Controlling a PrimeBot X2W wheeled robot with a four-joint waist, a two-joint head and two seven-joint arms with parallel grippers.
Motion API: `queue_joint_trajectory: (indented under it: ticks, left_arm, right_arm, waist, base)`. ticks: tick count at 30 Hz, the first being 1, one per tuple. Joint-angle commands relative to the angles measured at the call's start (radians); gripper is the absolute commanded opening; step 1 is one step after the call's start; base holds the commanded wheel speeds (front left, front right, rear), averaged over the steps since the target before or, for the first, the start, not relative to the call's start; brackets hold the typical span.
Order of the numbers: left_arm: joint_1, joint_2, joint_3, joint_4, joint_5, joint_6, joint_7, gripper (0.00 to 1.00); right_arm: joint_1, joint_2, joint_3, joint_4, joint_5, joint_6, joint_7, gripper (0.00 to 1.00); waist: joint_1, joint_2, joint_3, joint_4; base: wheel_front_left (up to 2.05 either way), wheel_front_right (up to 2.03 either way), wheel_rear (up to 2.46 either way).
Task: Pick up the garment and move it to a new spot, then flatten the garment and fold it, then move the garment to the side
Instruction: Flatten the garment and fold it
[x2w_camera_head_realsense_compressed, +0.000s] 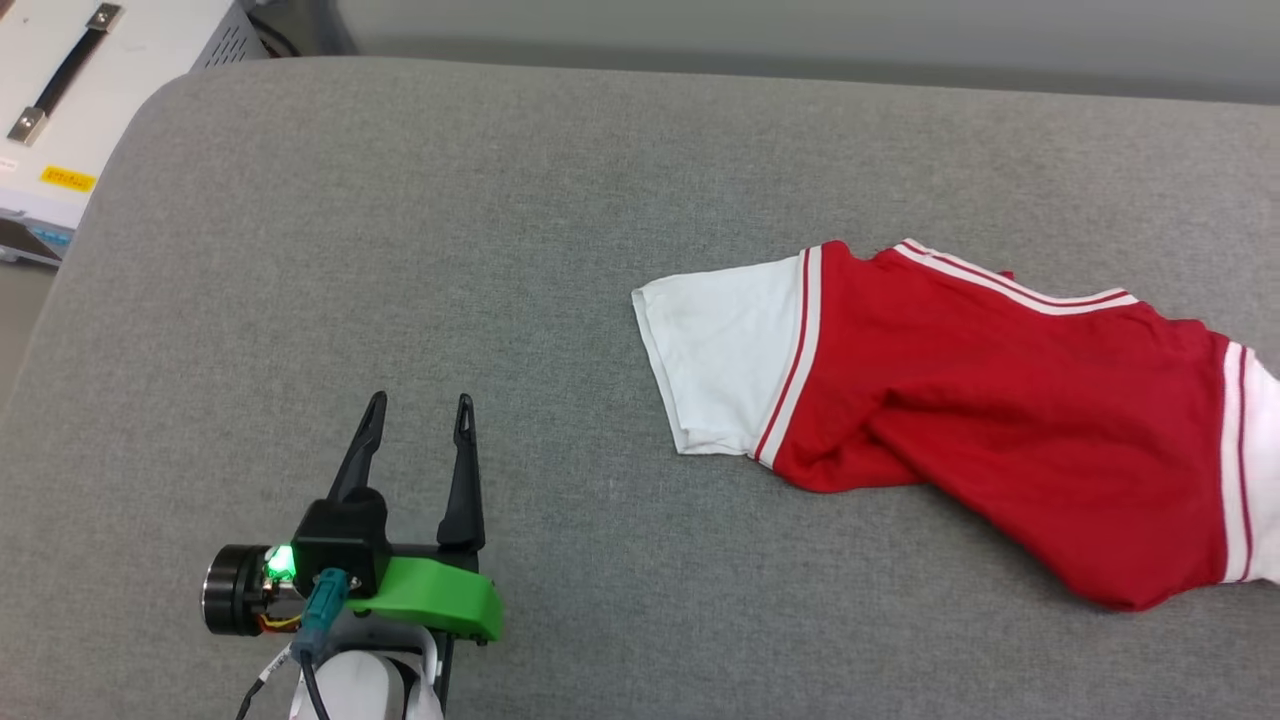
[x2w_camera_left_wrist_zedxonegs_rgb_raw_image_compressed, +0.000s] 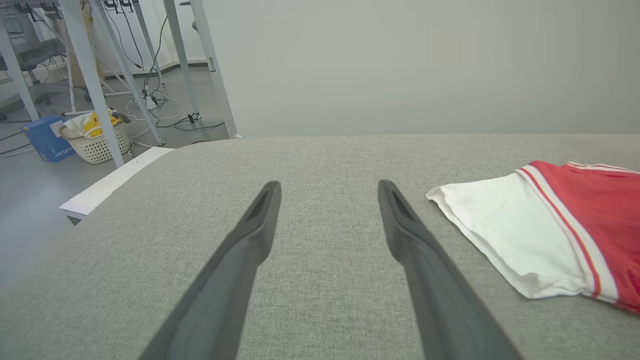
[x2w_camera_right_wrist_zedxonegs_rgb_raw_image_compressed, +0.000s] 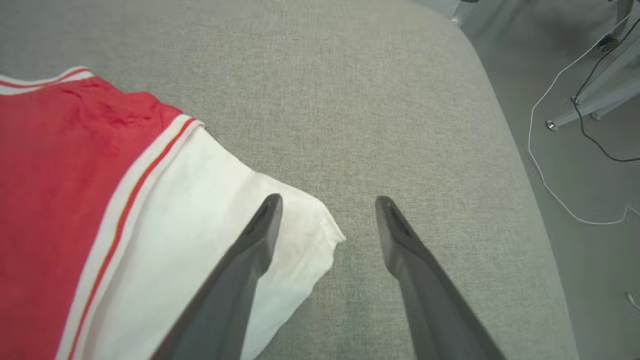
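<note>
Nearest in the head view, well to the left of the garment (x2w_camera_head_realsense_compressed: 980, 400): left gripper (x2w_camera_head_realsense_compressed: 421, 402), fingers spread wide, nothing between them, over the bare grey pad (x2w_camera_head_realsense_compressed: 400, 200) and clear of the cloth. Green bracket (x2w_camera_head_realsense_compressed: 440, 600) and a lit green lamp (x2w_camera_head_realsense_compressed: 277, 560) at its base.

At the garment's right end, seen from the right wrist: right gripper (x2w_camera_right_wrist_zedxonegs_rgb_raw_image_compressed: 328, 198), likewise spread apart and holding nothing. One finger (x2w_camera_right_wrist_zedxonegs_rgb_raw_image_compressed: 250, 250) above the right sleeve (x2w_camera_right_wrist_zedxonegs_rgb_raw_image_compressed: 210, 215), the other above bare pad just beside that sleeve's hem. Cannot tell whether either touches.

The garment itself: red, rumpled, lying on the right half of the pad, its body partly doubled over on itself. Red-and-white striped trim at both sleeve seams and along the far edge. Left sleeve (x2w_camera_head_realsense_compressed: 720, 350) white, flat, pointing toward the left gripper.

Farther off, far left of the garment and past the pad's rim, given by the left wrist view: white lattice basket (x2w_camera_left_wrist_zedxonegs_rgb_raw_image_compressed: 95, 142) on the floor, holding something yellow and something white, too small to identify. Blue box (x2w_camera_left_wrist_zedxonegs_rgb_raw_image_compressed: 45, 140) just beside it, pale metal legs (x2w_camera_left_wrist_zedxonegs_rgb_raw_image_compressed: 90, 75) around both.

In the head view's far corner left of the garment: white case (x2w_camera_head_realsense_compressed: 130, 60) with a black strap handle (x2w_camera_head_realsense_compressed: 65, 72) and a yellow label (x2w_camera_head_realsense_compressed: 68, 179).

Past the pad on the garment's right, from the right wrist: thin white cable (x2w_camera_right_wrist_zedxonegs_rgb_raw_image_compressed: 540, 165) looped on the floor.
</note>
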Motion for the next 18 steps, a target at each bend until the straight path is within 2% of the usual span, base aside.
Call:
queue_joint_trajectory:
  ticks: [1,6,11,13,15,18]
  left_arm:
    - [0.012,0.001,0.008,-0.001,0.008,-0.006,-0.006,1.0]
    - [0.005,0.022,0.034,-0.011,0.009,-0.027,-0.006,1.0]
    - [-0.056,0.063,0.051,-0.002,0.011,-0.069,-0.006,1.0]
    - [-0.097,0.083,0.05,0.018,0.015,-0.087,-0.006,1.0]
    - [-0.181,0.109,0.04,0.038,0.01,-0.113,-0.006,1.0]
    - [-0.267,0.14,0.012,0.071,0.005,-0.137,-0.006,1.0]
  right_arm:
    - [-0.008,0.002,-0.007,-0.008,-0.023,-0.001,-0.04,1.0]
    - [-0.008,0.054,-0.075,-0.029,-0.122,-0.001,-0.202,1.0]
    - [0.015,0.141,-0.178,-0.115,-0.243,-0.001,-0.253,1.0]
    - [0.037,0.191,-0.24,-0.179,-0.295,-0.001,-0.258,1.0]
    - [0.089,0.286,-0.351,-0.338,-0.385,-0.001,-0.259,1.0]
    - [0.153,0.385,-0.423,-0.487,-0.462,-0.001,-0.259,1.0]
  waist:
    - [0.0,-0.0001,-0.036,-0.03]
    - [0.0,-0.0001,-0.063,-0.057]
    - [0.0,-0.0001,-0.069,-0.071]
    - [0.0,-0.0001,-0.067,-0.075]
    - [0.0,-0.0001,-0.059,-0.083]
    - [0.0,-0.0001,-0.049,-0.094]
  base:
    - [0.0,0.0,0.0]
    - [0.0,0.0,0.0]
    - [0.0,0.0,0.0]
    - [0.0,0.0,0.0]
    - [0.0,0.0,0.0]
    - [0.0,0.0,0.0]
